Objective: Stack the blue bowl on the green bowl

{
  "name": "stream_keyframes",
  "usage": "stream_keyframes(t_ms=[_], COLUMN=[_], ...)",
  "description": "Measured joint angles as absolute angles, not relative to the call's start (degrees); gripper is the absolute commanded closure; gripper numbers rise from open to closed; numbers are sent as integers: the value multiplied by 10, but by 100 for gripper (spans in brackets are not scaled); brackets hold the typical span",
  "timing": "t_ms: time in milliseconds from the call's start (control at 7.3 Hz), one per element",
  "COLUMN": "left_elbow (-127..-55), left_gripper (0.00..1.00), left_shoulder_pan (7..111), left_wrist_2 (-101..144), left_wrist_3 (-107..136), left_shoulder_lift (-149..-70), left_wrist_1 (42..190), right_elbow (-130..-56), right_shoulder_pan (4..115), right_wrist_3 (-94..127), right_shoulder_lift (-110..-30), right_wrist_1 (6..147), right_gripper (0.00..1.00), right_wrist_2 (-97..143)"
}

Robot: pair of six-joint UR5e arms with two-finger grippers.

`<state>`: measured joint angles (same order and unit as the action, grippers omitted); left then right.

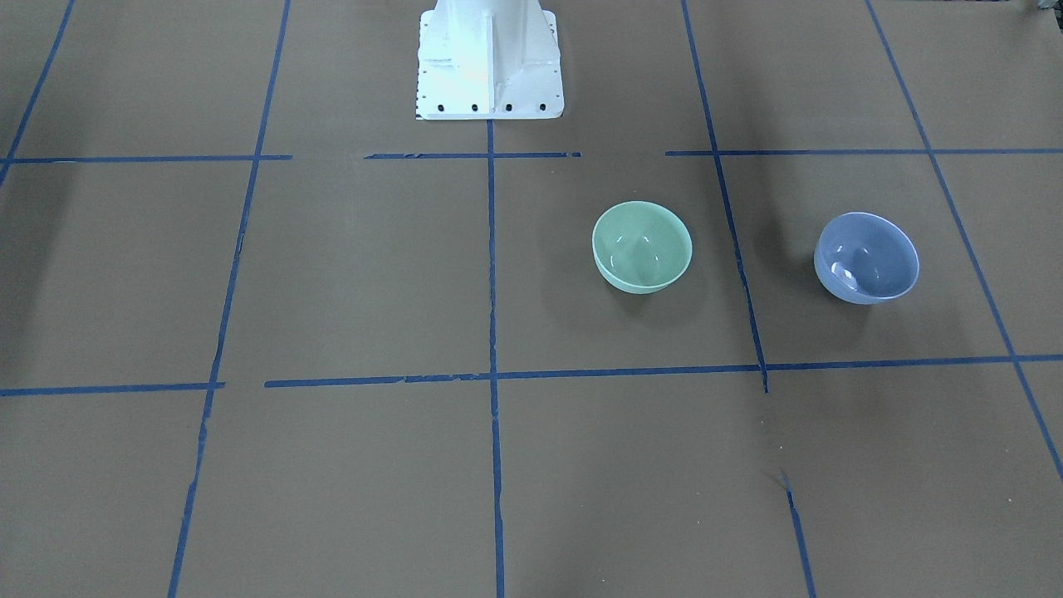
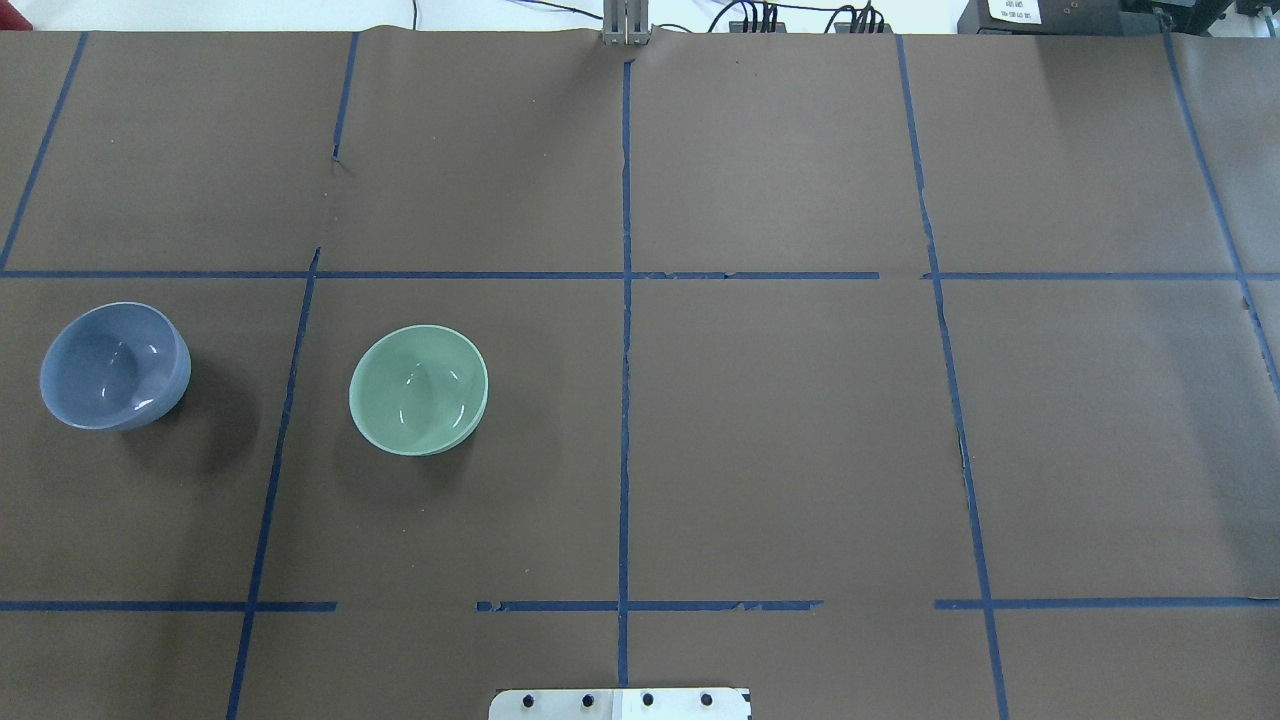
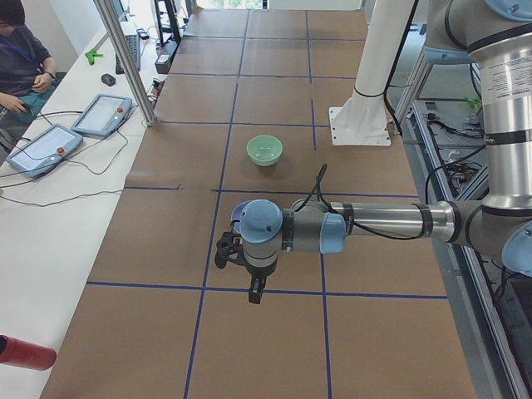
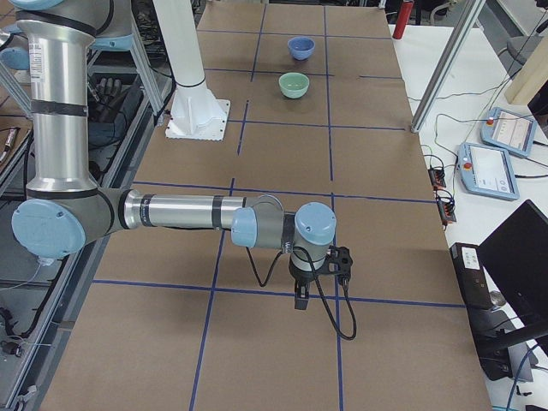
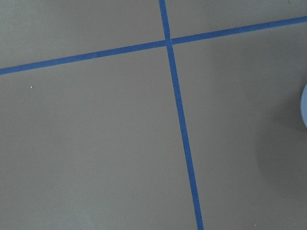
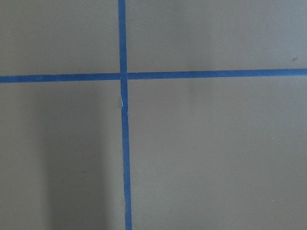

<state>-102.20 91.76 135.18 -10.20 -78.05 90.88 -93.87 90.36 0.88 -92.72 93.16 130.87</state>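
While the blue bowl (image 2: 115, 366) and green bowl (image 2: 418, 390) stand apart, unstacked, I cannot tell if the left gripper (image 3: 253, 289) or right gripper (image 4: 302, 298) is clenched.

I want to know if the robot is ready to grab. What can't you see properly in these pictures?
Left tool: seen only in the exterior left view, small; open or shut cannot be told.
Right tool: only in the exterior right view; same doubt.
Blue bowl: the left wrist view's right edge cuts off all but a sliver; in the exterior left view the left arm largely hides it.
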Motion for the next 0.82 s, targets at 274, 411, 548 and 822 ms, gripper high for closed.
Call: stream_keyframes(t_ms=[274, 411, 548, 822], left_elbow=[-1018, -1015, -1016, -1017], left_gripper=[0, 0, 0, 0], left_shoulder_pan=[918, 918, 917, 911], left_wrist_2=[1352, 1352, 1352, 1352], left_wrist_3=[-101, -101, -102, -81], left_shoulder_lift=[-783, -786, -791, -796], left_wrist_1=[909, 911, 918, 941], right_elbow=[-939, -939, -939, -939], right_shoulder_pan=[904, 904, 904, 904], right_wrist_3=[9, 9, 9, 9], right_shoulder_lift=[-927, -927, -927, -927], right_wrist_1=[932, 932, 932, 932], right_gripper=[0, 0, 0, 0], right_wrist_2=[1309, 1309, 1309, 1309])
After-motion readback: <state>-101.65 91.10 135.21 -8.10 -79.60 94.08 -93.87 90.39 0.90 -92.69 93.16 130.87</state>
